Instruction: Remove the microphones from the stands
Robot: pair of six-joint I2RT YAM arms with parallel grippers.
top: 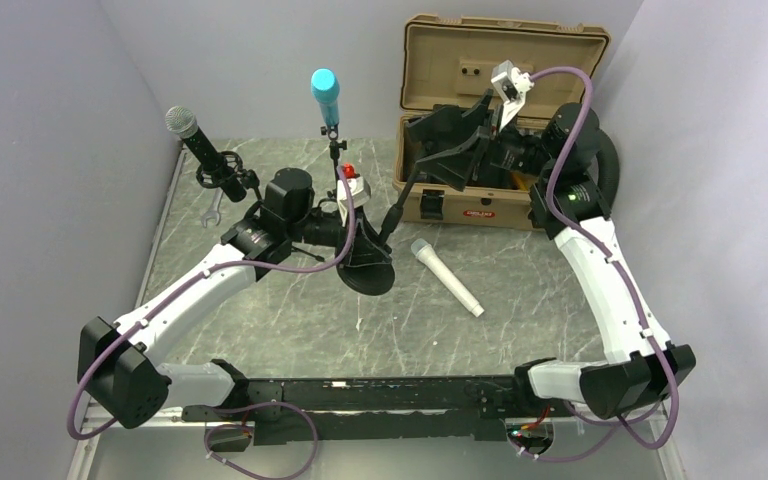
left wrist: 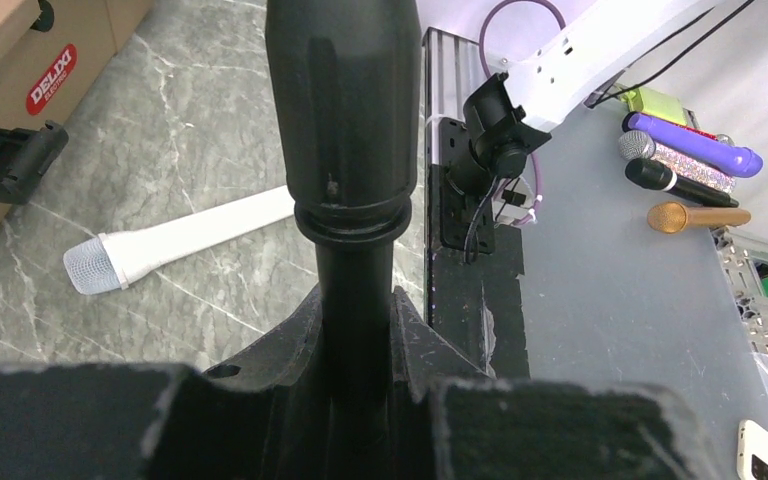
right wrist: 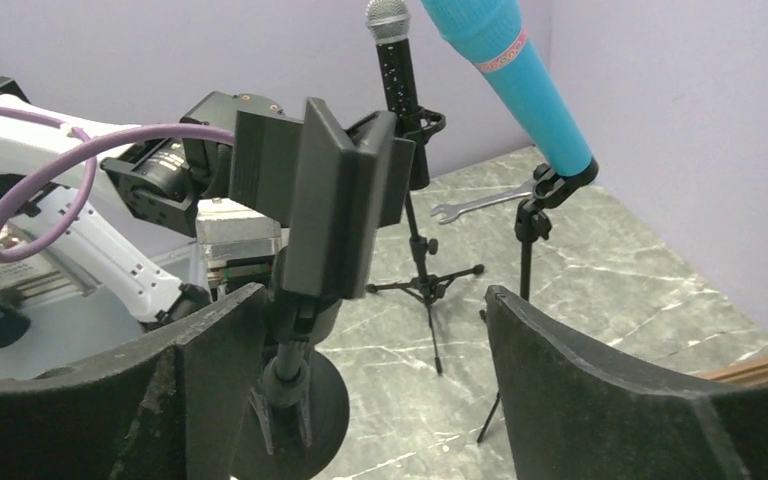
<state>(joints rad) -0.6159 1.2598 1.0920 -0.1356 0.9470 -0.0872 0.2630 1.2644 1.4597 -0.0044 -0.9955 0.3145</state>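
Observation:
A white microphone [top: 446,278] lies flat on the marble table, right of a black round-base stand [top: 368,274]; it also shows in the left wrist view [left wrist: 180,236]. My left gripper [top: 358,238] is shut on that stand's black pole [left wrist: 345,150], well above the base. The stand's black clip [right wrist: 332,200] at the top holds nothing. My right gripper [top: 452,150] is open and empty, level with that clip, which sits by its left finger [right wrist: 210,380]. A blue microphone [top: 325,92] and a black microphone [top: 196,138] sit in two tripod stands at the back.
An open tan case [top: 505,70] stands at the back right behind my right gripper. A wrench [top: 213,208] lies at the back left. A small red-topped object [top: 348,178] is behind my left wrist. Several spare microphones [left wrist: 690,170] lie on a grey side surface.

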